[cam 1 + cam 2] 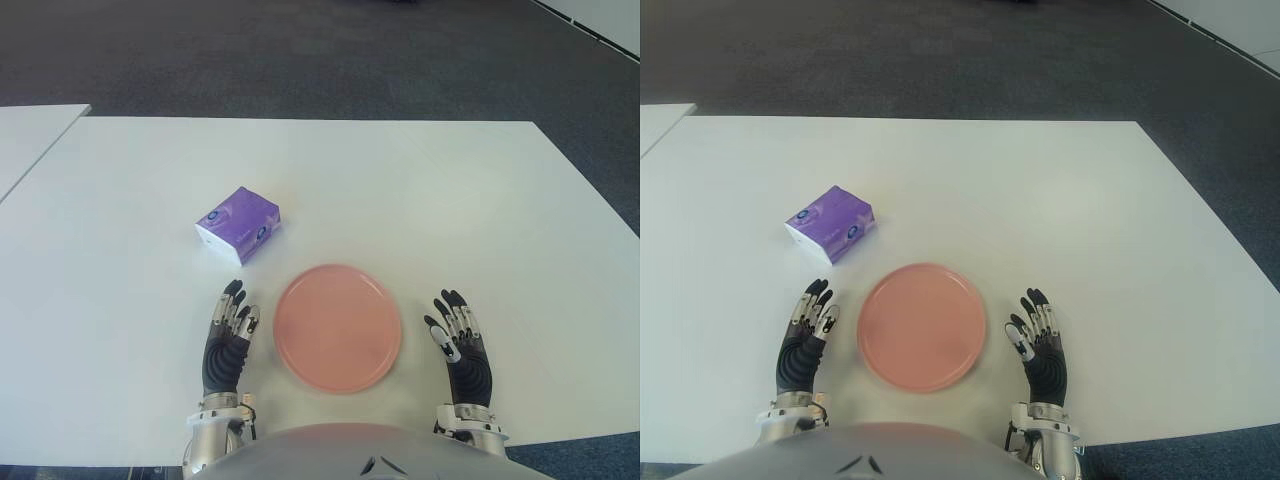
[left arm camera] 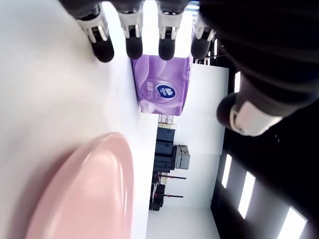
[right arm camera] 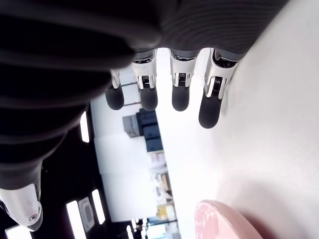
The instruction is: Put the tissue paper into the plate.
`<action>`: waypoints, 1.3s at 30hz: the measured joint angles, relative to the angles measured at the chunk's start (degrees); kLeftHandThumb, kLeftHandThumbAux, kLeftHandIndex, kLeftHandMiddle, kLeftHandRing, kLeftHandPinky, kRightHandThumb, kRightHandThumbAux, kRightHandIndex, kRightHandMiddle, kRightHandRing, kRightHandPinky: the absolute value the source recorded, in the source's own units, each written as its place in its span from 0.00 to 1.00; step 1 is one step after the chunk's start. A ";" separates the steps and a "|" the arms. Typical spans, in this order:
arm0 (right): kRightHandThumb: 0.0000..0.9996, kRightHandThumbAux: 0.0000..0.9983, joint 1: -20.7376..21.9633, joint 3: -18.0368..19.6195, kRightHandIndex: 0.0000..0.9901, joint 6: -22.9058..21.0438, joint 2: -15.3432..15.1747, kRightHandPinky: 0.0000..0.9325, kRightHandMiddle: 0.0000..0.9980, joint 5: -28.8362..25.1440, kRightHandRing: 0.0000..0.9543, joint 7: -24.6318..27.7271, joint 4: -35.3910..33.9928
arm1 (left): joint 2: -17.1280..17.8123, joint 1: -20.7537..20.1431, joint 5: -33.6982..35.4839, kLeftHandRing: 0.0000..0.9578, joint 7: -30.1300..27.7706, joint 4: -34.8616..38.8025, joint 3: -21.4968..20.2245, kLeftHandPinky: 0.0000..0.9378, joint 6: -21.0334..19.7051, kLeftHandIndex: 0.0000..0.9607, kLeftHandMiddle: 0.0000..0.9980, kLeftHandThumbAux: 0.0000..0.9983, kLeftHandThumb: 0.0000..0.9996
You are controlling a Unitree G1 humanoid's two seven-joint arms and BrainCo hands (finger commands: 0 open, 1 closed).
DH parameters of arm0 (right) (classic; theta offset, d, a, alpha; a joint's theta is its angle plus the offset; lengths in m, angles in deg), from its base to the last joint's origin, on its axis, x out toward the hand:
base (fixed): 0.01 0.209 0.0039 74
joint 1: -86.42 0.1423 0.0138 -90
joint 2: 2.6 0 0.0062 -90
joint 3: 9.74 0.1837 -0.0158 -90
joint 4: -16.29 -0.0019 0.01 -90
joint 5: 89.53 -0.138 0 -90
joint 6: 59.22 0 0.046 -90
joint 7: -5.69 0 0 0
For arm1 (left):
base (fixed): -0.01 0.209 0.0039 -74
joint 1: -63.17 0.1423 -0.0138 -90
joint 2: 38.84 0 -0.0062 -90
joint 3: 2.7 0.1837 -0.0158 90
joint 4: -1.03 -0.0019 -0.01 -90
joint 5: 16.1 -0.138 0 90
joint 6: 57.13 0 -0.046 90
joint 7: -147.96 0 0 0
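A white table (image 1: 450, 200) is seen from above by the head camera. A purple tissue pack (image 1: 238, 225) is located on the table top, beyond and slightly to the left of the pink plate (image 1: 338, 327), and apart from it. The plate is empty and is positioned between the 2 hands at the near edge of the table.

The left hand (image 1: 230, 337) is shown just beside the plate on its left, with the fingers extended and relaxed; nothing is held. The tissue pack is placed ahead of its fingertips, without contact. In the left wrist view, 4 fingertips (image 2: 135, 47) are pointed toward the pack, and only part of the plate rim is included; the palm is cropped by the frame.

The right hand (image 1: 460, 345) is shown near the plate on its right, with the fingers likewise extended and nothing grasped. In the right wrist view, only a small arc of the plate is visible at the frame edge.

The forearms are cut off at the lower frame edge. Printed markings on the pack cannot be read.
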 measured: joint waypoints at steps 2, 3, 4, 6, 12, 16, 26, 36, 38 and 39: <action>0.25 0.59 0.02 0.06 0.09 0.00 -0.01 0.10 0.11 0.09 0.08 0.00 0.01 | -0.01 -0.09 0.06 0.03 0.00 -0.24 0.00 0.08 0.09 0.04 0.02 0.56 0.09; 0.25 0.59 0.02 0.09 0.09 0.00 -0.01 0.09 0.11 0.21 0.08 0.00 0.01 | -0.01 -0.13 0.12 0.03 0.00 -0.33 0.00 0.08 0.13 0.04 0.01 0.56 0.09; 0.25 0.59 0.04 0.11 0.09 0.00 -0.02 0.09 0.11 0.34 0.08 0.00 0.02 | -0.01 -0.18 0.19 0.03 0.00 -0.41 0.00 0.08 0.17 0.04 0.01 0.56 0.09; 0.25 0.59 0.07 0.13 0.09 0.00 -0.02 0.09 0.11 0.46 0.08 0.00 0.04 | -0.02 -0.29 0.49 0.02 0.00 -0.54 0.00 0.08 0.27 0.04 0.01 0.56 0.09; 0.25 0.59 0.24 0.25 0.09 -0.02 -0.02 0.08 0.11 0.89 0.08 -0.02 0.09 | -0.06 -0.81 0.68 0.02 0.00 -0.90 -0.01 0.08 0.60 0.04 0.01 0.56 0.08; 0.24 0.60 0.26 0.28 0.09 -0.05 -0.02 0.09 0.11 0.95 0.08 -0.02 0.09 | -0.07 -1.00 0.60 0.02 0.00 -1.05 -0.01 0.08 0.69 0.05 0.01 0.56 0.08; 0.24 0.60 0.41 0.35 0.09 -0.25 -0.02 0.10 0.12 1.03 0.09 -0.07 0.08 | -0.09 -1.51 -0.60 0.04 0.98 -1.14 -0.17 0.09 0.88 0.05 0.03 0.58 0.11; 0.24 0.60 1.20 0.44 0.09 -0.72 0.20 0.12 0.12 1.21 0.10 -0.65 0.17 | 4.02 -4.67 -15.78 0.04 6.68 -5.20 -3.74 0.08 9.79 0.05 0.03 0.54 0.18; 0.24 0.60 1.60 0.46 0.09 -0.80 0.30 0.12 0.12 1.23 0.10 -0.76 0.35 | 7.88 -6.57 -20.53 0.05 8.45 -5.93 -6.97 0.10 12.59 0.06 0.04 0.54 0.20; 0.25 0.60 1.77 0.48 0.09 -0.85 0.34 0.12 0.12 1.23 0.10 -0.87 0.43 | 10.08 -7.74 -22.48 0.06 9.56 -6.30 -8.78 0.10 13.70 0.06 0.05 0.53 0.21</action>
